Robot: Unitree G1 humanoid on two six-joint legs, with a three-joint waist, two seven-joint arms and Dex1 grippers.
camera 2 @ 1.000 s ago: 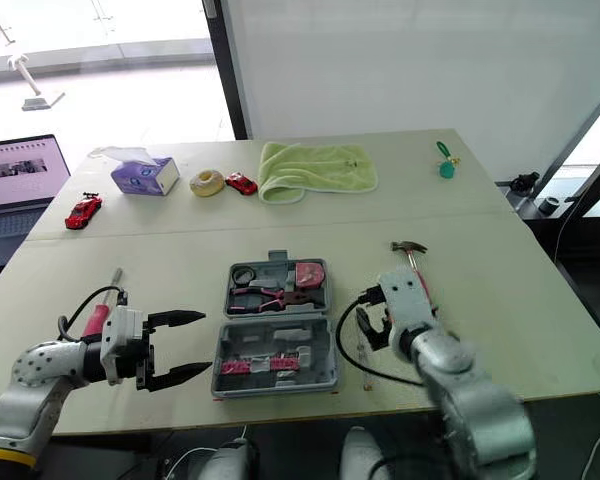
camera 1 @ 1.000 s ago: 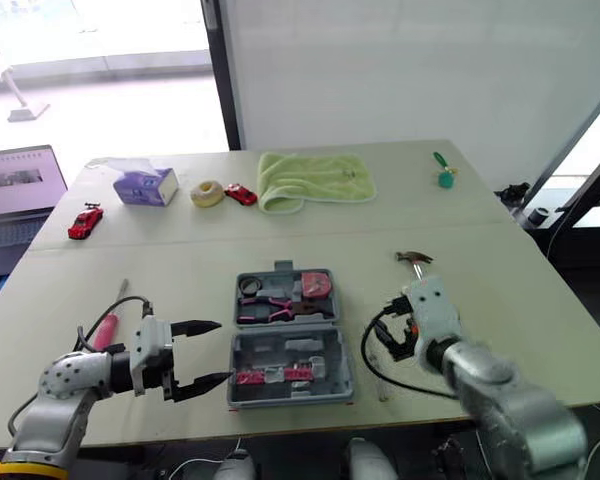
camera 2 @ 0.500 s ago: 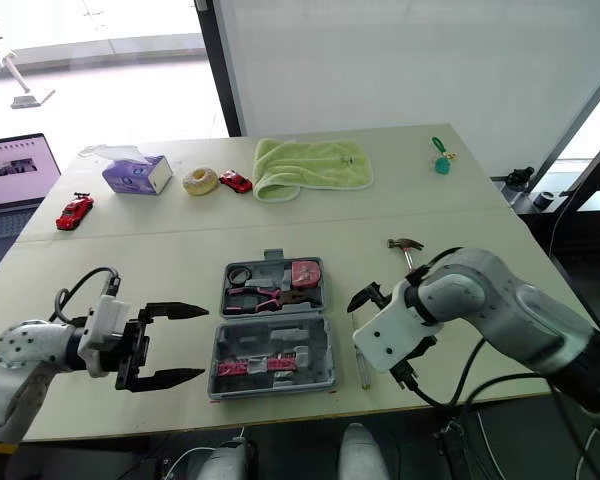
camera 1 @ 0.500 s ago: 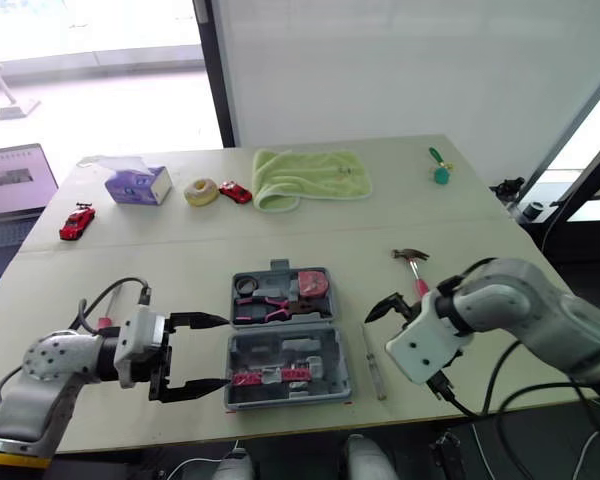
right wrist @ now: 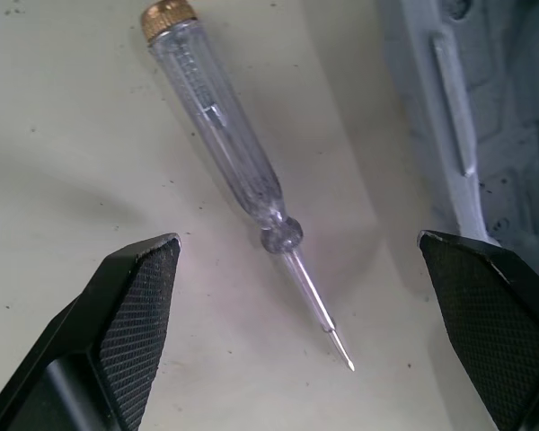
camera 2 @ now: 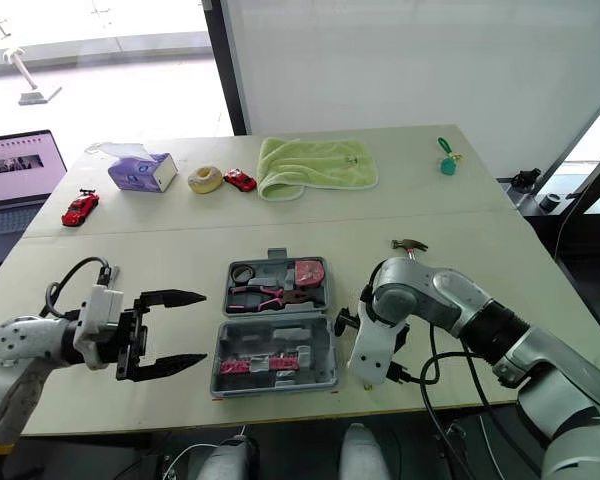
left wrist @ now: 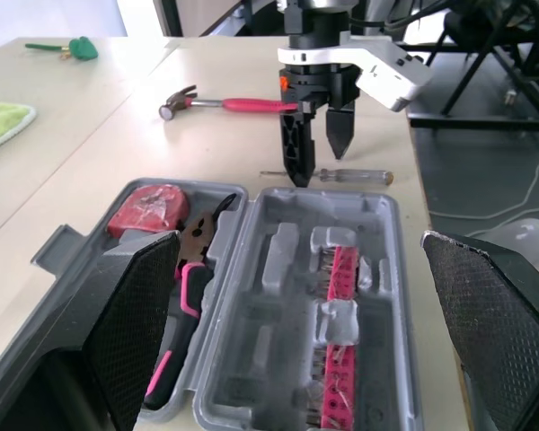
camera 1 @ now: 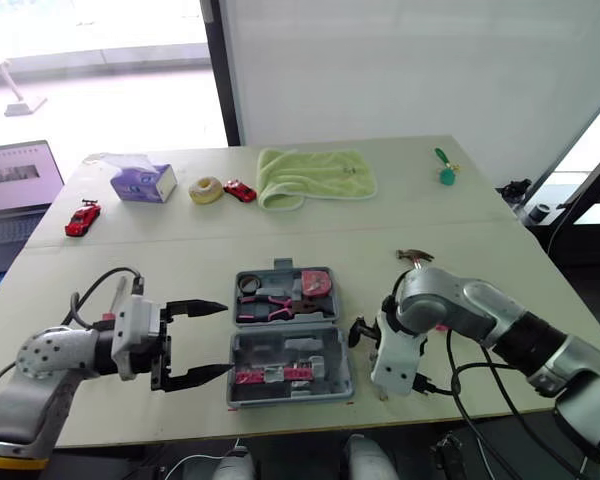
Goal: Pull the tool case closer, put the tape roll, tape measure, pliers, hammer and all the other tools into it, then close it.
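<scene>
Flanking the case (camera 1: pixel 342 372), left gripper (camera 1: pixel 227 338) and right gripper (left wrist: pixel 317 160) are held spread; screwdriver (right wrist: pixel 234 153) is straddled by the latter, hammer (camera 1: pixel 413 258) beyond.

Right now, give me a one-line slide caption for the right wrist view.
Open right gripper poised over a clear-handled screwdriver lying on the table beside the grey tool case.

Counts: one open tool case (camera 1: pixel 290 372) holding one pair of pliers (camera 1: pixel 270 308) and one red tape measure (camera 1: pixel 315 285). One hammer (left wrist: pixel 238 104) and one clear screwdriver (right wrist: pixel 256 184) right of it. Far side of the tabletop (camera 1: pixel 180 270): two red toy cars (camera 1: pixel 84 219) (second car (camera 1: pixel 240 190)), one tape roll (camera 1: pixel 206 190), one tissue box (camera 1: pixel 145 184), one green towel (camera 1: pixel 315 177), one small green item (camera 1: pixel 445 174). One laptop (camera 1: pixel 15 190), far left.
</scene>
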